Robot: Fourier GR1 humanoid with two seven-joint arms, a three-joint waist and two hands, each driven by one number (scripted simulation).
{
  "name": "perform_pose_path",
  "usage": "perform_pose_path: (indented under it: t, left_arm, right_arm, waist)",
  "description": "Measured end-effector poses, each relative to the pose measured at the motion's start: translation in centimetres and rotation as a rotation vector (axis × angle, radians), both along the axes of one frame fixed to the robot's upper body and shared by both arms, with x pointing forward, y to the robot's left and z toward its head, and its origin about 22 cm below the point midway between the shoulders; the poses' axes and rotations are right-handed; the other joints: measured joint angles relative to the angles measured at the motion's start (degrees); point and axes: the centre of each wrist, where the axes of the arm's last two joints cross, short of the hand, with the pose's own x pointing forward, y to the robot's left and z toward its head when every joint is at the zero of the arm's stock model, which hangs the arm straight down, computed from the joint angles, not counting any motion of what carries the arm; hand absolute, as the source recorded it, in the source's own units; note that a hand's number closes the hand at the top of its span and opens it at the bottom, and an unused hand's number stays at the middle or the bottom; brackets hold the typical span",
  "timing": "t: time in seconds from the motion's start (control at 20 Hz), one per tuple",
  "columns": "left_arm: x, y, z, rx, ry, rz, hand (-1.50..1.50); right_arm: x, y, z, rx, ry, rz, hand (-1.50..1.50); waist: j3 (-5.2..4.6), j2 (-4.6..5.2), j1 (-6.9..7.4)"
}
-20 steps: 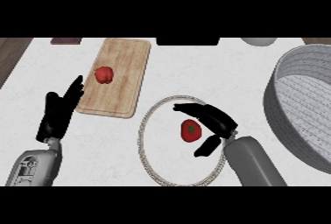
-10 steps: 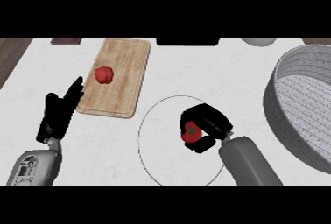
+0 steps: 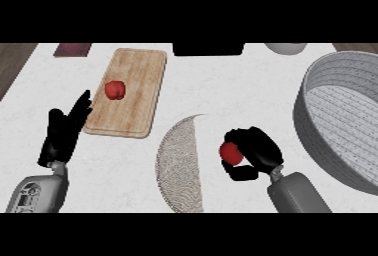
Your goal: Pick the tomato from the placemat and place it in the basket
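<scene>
In the head view, my right hand (image 3: 255, 150) is curled round a red tomato (image 3: 231, 153); only the tomato's left side shows past the fingers. The hand sits over the right part of a round grey placemat (image 3: 179, 167), of which only the left portion shows. To the right stands a large grey basket (image 3: 347, 120), a short gap from the hand. My left hand (image 3: 65, 132) rests open at the left, fingers up, beside the cutting board.
A wooden cutting board (image 3: 135, 102) lies at the upper left with another red fruit (image 3: 114, 89) on it. Along the back edge sit a dark red item (image 3: 72, 49), a black object (image 3: 207, 49) and a white bowl (image 3: 286, 48).
My right hand closed round the tomato over the placemat and has shifted slightly toward the basket. The left hand has not moved.
</scene>
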Motion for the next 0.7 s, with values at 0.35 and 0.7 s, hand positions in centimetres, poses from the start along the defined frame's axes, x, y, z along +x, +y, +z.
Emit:
perform_pose_path:
  t: [0.35, 0.7]
  left_arm:
    - [-0.6, 0.4, -0.4, 0.006, -0.003, 0.004, 0.00]
    - [-0.4, -0.1, -0.4, 0.001, 0.001, 0.003, 0.00]
  right_arm:
    - [-6.2, 0.2, 3.2, 0.003, -0.008, -0.117, 1.50]
    - [-10.2, 0.5, 10.8, 0.354, -0.007, -0.175, 1.50]
  waist:
    - [0.11, 0.87, -0.36]
    - [0.17, 1.21, -0.64]
